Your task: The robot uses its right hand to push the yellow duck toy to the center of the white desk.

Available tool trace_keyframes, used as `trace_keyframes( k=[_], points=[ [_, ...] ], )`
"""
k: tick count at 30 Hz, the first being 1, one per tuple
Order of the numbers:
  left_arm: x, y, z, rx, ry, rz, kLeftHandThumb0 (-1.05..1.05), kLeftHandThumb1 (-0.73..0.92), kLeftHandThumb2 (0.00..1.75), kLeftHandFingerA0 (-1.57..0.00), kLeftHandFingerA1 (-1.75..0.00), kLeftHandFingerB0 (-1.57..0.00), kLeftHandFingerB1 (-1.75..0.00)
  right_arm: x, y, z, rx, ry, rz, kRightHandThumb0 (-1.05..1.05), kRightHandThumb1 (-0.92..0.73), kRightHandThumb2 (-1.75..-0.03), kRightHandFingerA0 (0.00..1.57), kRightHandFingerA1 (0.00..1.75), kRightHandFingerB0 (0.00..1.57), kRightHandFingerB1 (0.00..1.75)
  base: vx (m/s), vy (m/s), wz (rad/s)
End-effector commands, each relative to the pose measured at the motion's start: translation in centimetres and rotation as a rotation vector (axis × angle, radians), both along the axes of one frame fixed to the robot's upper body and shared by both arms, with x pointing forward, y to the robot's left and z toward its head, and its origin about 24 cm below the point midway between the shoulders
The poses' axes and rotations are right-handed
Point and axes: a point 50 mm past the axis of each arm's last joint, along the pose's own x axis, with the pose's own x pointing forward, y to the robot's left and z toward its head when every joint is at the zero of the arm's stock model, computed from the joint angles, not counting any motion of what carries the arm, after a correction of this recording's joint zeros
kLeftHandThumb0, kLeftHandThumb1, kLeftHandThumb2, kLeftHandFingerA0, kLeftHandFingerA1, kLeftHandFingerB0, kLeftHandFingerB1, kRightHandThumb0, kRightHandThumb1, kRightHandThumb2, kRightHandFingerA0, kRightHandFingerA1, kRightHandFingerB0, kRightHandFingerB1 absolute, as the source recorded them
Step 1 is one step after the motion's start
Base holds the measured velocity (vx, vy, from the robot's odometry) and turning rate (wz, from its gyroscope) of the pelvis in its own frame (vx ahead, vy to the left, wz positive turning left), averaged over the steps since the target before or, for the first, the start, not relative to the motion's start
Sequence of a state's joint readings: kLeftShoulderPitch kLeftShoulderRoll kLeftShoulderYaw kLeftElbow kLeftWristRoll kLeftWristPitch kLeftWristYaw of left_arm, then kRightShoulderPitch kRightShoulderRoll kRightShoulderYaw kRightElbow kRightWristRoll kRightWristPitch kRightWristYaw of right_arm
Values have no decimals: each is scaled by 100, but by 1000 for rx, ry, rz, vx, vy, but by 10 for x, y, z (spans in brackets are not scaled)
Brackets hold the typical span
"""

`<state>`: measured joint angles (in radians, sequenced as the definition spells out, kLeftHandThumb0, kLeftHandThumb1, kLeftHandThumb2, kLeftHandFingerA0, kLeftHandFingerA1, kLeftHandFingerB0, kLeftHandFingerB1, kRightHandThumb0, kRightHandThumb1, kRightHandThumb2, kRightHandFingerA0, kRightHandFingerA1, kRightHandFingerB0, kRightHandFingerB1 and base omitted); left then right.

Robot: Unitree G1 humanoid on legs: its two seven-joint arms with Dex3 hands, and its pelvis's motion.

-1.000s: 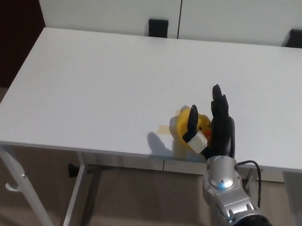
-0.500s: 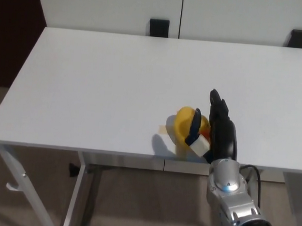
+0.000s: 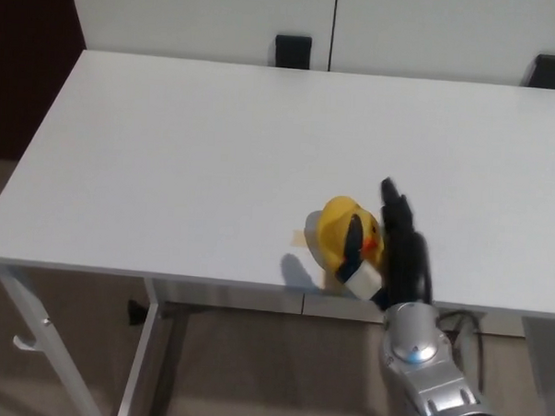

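A broad white rectangular desk with a smooth matte top fills most of the head view, its near edge running across the lower part of the picture and its far edge set against a pale wall panel. Under the near edge a white metal desk leg slants down at the left, above a brownish floor. Two small black rectangular brackets sit at the far edge of the desk, one near the middle and one at the far right. From the bottom right rises the robot's silver-grey metal forearm, with a small blue light on its wrist, ending in the black right hand. The hand stands edgewise with its slim, overlapping fingers stretched out straight toward the far side of the desk, and the thumb spread apart from them; it grips nothing. The small yellow rubber duck toy with an orange beak rests on the desk close to the near edge, right of the middle, touching the hand on its left side, with the thumb lying across its front. A small strip of tan tape lies on the desk just beside the duck's left.
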<state>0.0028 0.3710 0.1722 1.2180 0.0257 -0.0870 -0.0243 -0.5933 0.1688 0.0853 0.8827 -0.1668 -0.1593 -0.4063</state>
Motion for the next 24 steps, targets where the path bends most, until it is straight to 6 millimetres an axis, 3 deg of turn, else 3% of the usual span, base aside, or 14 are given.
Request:
trace_keyframes(
  k=[1, 3, 6, 7, 9, 10, 11, 12, 13, 18, 19, 20, 21, 24],
  points=[
    [-2, 6, 4, 21, -21, 2, 11, -1, 98, -138, -124, -136, -123, 3, -80, 41, -333, -209, -260, -95, -92, -91, 0, 0, 0, 0, 0, 0, 0],
    [-3, 6, 4, 22, -20, 2, 11, -1, 98, -138, -124, -136, -123, 2, -87, 46, -351, -227, -275, -95, -92, -91, 0, 0, 0, 0, 0, 0, 0],
    [-5, 7, 4, 27, -7, -1, 12, -5, 96, -138, -124, -135, -123, -5, -123, 69, -335, -339, -316, -94, -92, -86, 0, 0, 0, 0, 0, 0, 0],
    [-6, 8, 4, 29, -5, -2, 10, -4, 96, -136, -122, -133, -121, -10, -142, 82, -334, -388, -350, -96, -92, -72, 0, 0, 0, 0, 0, 0, 0],
    [-6, 9, 5, 30, -5, -3, 10, -4, 96, -136, -122, -133, -121, -15, -153, 91, -337, -416, -371, -96, -92, -72, 0, 0, 0, 0, 0, 0, 0],
    [-7, 10, 5, 29, -4, 1, 11, 0, 98, -138, -124, -135, -123, -23, -172, 102, -354, -442, -386, -98, -81, -99, 0, 0, 0, 0, 0, 0, 0],
    [-7, 10, 5, 29, -4, 1, 11, 0, 98, -138, -124, -135, -123, -23, -172, 102, -354, -442, -386, -98, -81, -99, 0, 0, 0, 0, 0, 0, 0],
    [-8, 11, 6, 32, -3, 5, 10, 0, 99, -140, -126, -136, -124, -40, -204, 119, -414, -488, -424, -92, -92, -91, 0, 0, 0, 0, 0, 0, 0],
    [-9, 13, 6, 34, -3, 8, 10, 0, 99, -140, -126, -136, -124, -53, -222, 131, -461, -516, -442, -92, -92, -91, 0, 0, 0, 0, 0, 0, 0],
    [-11, 16, 8, 47, 5, 10, 10, 1, 100, -141, -126, -136, -124, -85, -258, 151, -553, -502, -481, -91, -92, -92, 0, 0, 0, 0, 0, 0, 0],
    [-12, 17, 9, 49, 6, 11, 10, 2, 101, -140, -125, -136, -124, -100, -272, 154, -581, -510, -511, -105, -92, -122, 0, 29, 0, 14, 0, 0, 7],
    [-12, 17, 9, 49, 6, 11, 10, 2, 101, -140, -125, -136, -124, -100, -272, 154, -581, -510, -511, -105, -92, -122, 0, 29, 0, 14, 0, 0, 7],
    [-11, 18, 10, 55, 7, 16, 11, 1, 100, -139, -125, -135, -123, -129, -297, 153, -613, -502, -574, -105, -91, -124, 0, 27, 0, 13, 0, 0, 0],
    [-10, 19, 10, 57, 3, 20, 11, 1, 100, -140, -126, -136, -123, -146, -310, 148, -611, -477, -607, -105, -91, -120, 0, 23, 0, 9, 0, 0, 0]
  ],
)
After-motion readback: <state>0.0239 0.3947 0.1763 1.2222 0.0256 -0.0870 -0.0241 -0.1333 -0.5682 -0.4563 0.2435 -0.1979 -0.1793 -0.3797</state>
